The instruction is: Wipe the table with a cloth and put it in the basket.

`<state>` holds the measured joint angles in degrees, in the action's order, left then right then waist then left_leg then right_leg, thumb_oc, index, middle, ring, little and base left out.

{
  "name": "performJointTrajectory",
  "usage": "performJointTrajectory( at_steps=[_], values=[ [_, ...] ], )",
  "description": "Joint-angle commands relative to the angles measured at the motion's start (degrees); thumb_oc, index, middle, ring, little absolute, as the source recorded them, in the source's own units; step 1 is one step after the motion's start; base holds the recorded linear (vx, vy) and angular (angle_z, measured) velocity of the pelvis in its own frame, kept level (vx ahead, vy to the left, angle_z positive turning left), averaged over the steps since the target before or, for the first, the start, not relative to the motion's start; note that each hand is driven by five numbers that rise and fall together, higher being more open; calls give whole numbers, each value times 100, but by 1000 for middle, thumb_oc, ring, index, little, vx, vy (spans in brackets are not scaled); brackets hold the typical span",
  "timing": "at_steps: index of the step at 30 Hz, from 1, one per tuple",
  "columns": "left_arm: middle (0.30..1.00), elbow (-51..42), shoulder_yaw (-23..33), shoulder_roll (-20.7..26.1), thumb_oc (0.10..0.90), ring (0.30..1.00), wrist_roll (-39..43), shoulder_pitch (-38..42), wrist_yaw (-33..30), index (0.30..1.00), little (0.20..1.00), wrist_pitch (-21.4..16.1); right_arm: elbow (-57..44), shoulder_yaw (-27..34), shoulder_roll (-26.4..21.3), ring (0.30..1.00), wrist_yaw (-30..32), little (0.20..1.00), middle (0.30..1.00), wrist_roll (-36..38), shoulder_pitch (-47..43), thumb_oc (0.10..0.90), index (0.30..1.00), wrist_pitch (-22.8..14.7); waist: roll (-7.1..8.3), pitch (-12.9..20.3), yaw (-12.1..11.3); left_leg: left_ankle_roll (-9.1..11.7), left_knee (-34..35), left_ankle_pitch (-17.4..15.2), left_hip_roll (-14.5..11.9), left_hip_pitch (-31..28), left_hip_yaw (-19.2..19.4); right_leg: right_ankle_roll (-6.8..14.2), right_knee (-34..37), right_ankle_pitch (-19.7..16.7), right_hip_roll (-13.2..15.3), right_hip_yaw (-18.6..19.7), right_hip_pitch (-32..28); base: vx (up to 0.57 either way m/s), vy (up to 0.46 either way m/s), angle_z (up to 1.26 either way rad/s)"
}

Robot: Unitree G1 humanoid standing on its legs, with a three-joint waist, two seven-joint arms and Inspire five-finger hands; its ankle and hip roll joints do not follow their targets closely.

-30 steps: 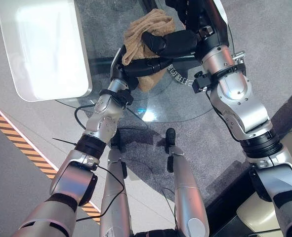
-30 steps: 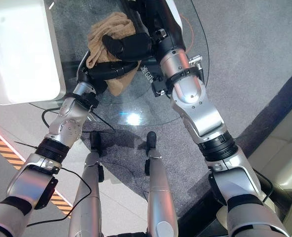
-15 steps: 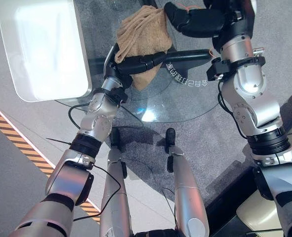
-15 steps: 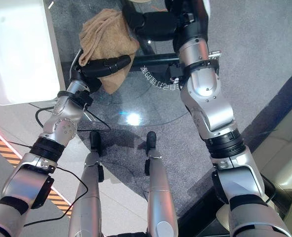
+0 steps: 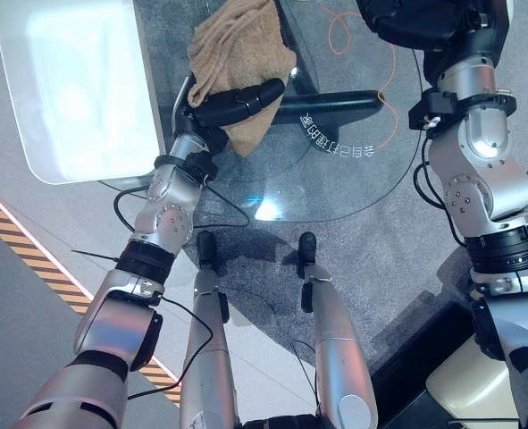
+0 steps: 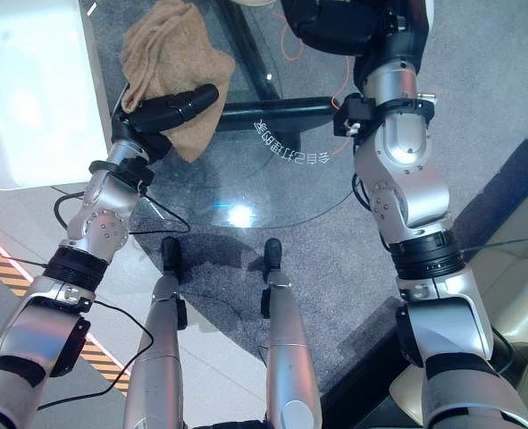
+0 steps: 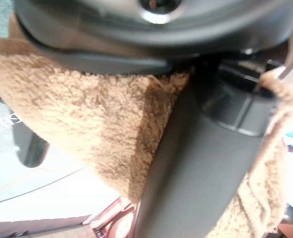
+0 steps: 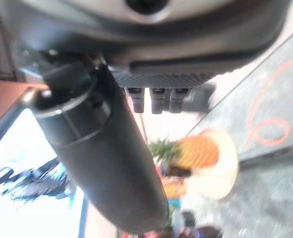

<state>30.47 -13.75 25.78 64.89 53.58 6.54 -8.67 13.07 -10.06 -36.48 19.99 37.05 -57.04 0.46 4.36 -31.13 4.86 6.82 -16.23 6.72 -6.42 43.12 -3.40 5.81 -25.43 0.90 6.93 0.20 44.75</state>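
left robot hand (image 5: pixel 237 100) clamped on crumpled tan terry cloth (image 5: pixel 237 45), thumb across it, cloth bunched over the round glass surface (image 5: pixel 335 179) near its far left edge. right robot hand (image 6: pixel 335 22) raised above the surface's far side, apart from cloth; its fingers are opening.

A white rounded-corner tray-like surface (image 5: pixel 76 85) fills the upper left of the head views. An orange cable (image 5: pixel 371 54) loops on the grey carpet (image 5: pixel 514 143) near the top centre, seen through glass. An orange-and-black striped strip (image 5: pixel 31 259) runs diagonally along the lower left. A pineapple (image 8: pixel 193 153) sits on a pale round plate (image 8: pixel 220 178).
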Motion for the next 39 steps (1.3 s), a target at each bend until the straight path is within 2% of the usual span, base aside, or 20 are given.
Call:
performJointTrajectory(
  at_steps=[1,6,13,20,25,33,39],
  values=[
    [300,-559,348,146,100,300,273,756,731,300,200,-786,-254,703,-358,900,178,900,900,70,-257,800,900,-725,304,212,-108,-445,-312,-750,331,-161,392,-271,504,51,-624,-191,-524,0,0,0],
    [300,-639,409,159,100,300,285,761,832,300,200,-1008,23,756,-311,900,332,900,900,-77,-33,800,900,-692,236,167,-108,-446,-271,-720,358,-174,391,-258,483,56,-621,-191,-508,-3,7,0],
    [300,-703,545,121,100,300,373,735,1023,300,200,-1521,520,761,-209,900,578,900,900,-477,211,800,900,-590,98,135,-113,-441,-256,-698,398,-140,386,-251,436,100,-595,-188,-442,-7,30,0],
    [300,-782,665,130,100,300,446,617,1188,300,200,-1902,1183,862,-165,900,597,900,900,-509,558,800,900,-717,-43,134,-108,-427,-239,-706,437,-90,377,-226,391,149,-579,-178,-355,-5,26,-1],
    [300,-738,799,284,100,300,643,560,1291,300,200,-2257,1922,913,-274,900,523,900,900,-255,753,800,900,-929,-111,134,-131,-409,-245,-716,449,-57,367,-218,363,191,-558,-195,-319,-1,5,-1],
    [300,-589,1000,638,100,300,932,520,1112,300,200,-2742,2948,875,-447,900,357,900,900,105,1055,800,900,-1163,-152,134,-174,-391,-286,-734,466,25,321,-227,304,234,-555,-232,-236,0,0,0],
    [300,-452,1142,847,100,300,1140,464,1212,300,200,-2862,3470,843,-463,900,223,900,900,322,1263,800,900,-1292,-160,134,-201,-384,-307,-749,475,59,299,-250,285,272,-565,-252,-217,0,0,0]
  ],
)
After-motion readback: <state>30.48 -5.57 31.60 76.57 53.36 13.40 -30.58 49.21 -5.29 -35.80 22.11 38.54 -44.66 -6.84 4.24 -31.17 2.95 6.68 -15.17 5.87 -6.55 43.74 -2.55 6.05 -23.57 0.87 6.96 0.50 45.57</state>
